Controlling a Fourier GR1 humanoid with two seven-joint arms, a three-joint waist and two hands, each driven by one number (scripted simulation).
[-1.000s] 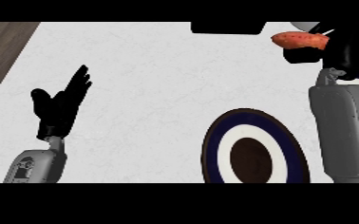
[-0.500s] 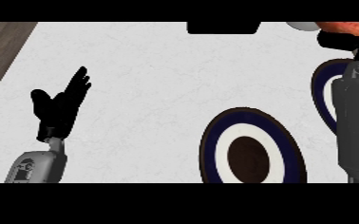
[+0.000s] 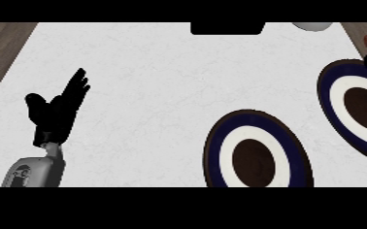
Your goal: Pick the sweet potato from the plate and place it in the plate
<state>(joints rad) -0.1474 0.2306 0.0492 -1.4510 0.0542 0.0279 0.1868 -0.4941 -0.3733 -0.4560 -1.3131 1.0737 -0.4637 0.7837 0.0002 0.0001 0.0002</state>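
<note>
Sweet potato: only a sliver visible in the head view, at the right edge, above the second plate. Near plate [image 3: 219, 162], ringed dark blue, white and brown, lies on the white counter [image 3: 165, 73] at about 5 o'clock. Second plate [image 3: 331, 85], same pattern, lies at 3 o'clock, cut by the right edge; the two are close but apart. Left robot hand [image 3: 56, 109], at 8 o'clock, rests wide, fingers up, holding nothing. Right robot hand: out of view. A black object [image 3: 227, 27] sits at 12 o'clock.
</note>
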